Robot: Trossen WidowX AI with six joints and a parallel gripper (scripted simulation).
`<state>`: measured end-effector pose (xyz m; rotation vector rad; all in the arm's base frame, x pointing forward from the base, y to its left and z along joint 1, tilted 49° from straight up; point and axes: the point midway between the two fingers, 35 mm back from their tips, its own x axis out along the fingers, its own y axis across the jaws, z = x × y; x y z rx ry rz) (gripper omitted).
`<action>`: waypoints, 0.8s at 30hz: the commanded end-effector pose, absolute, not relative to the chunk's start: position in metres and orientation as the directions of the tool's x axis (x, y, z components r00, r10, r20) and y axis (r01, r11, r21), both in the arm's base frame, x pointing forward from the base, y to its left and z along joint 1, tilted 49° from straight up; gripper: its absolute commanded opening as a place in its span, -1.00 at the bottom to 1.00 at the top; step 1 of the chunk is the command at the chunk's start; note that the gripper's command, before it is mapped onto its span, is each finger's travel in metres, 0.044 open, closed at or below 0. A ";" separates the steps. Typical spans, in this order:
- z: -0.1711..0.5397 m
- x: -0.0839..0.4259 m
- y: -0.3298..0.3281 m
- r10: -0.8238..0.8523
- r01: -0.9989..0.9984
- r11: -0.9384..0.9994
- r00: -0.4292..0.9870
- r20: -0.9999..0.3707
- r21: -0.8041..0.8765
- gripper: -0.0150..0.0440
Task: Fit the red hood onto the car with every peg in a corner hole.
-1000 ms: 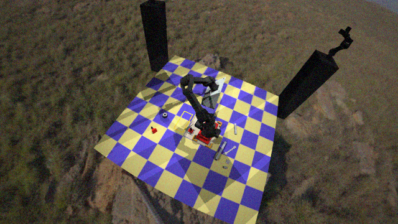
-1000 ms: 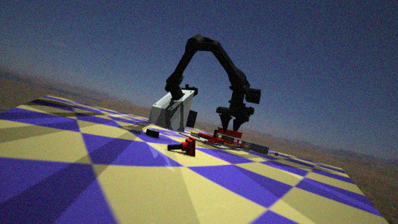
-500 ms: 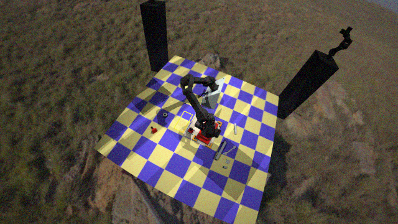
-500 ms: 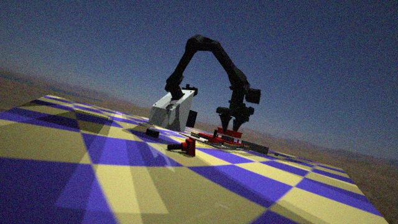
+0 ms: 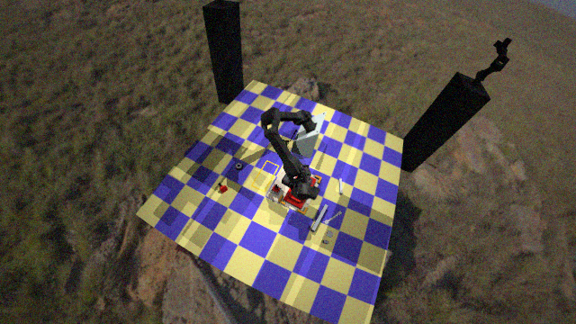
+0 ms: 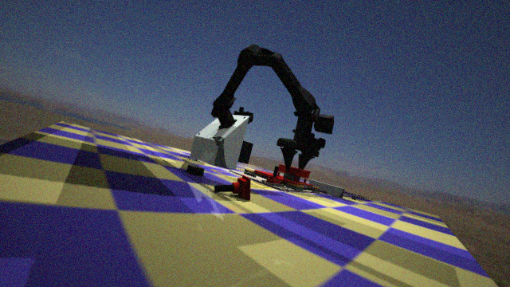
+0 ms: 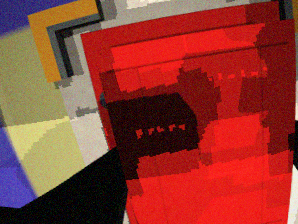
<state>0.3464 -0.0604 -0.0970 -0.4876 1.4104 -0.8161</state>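
The red hood (image 5: 294, 200) (image 6: 305, 173) (image 7: 235, 137) is between the fingers of my gripper (image 6: 295, 167) (image 7: 202, 142), which is shut on it. The hood is low over the car in the jig, roughly level in the exterior view. The jig's orange corner bracket (image 5: 318, 178) (image 7: 40, 47) shows beyond the hood's corner. A pale surface (image 7: 85, 95) shows along the hood's left side in the wrist view. The engine block, pegs and corner holes cannot be made out, so whether the pegs are in the holes or the hood touches the deck cannot be told.
A red part with a black stem (image 5: 223, 188) (image 6: 244, 189) and a black ring (image 5: 238, 166) (image 6: 195, 171) lie left of the jig. A grey bar (image 5: 319, 218) (image 6: 328, 189), a thin rod (image 5: 340, 186) and small discs lie right. A pale slanted block (image 5: 308, 143) (image 6: 205, 147) stands behind.
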 end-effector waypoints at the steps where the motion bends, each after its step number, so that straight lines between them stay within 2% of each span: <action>1: -0.098 0.346 -0.063 -0.746 0.204 0.645 -0.038 -0.664 -0.736 -0.49; 24: -0.100 0.346 -0.065 -0.746 0.204 0.645 -0.038 -0.665 -0.736 -0.49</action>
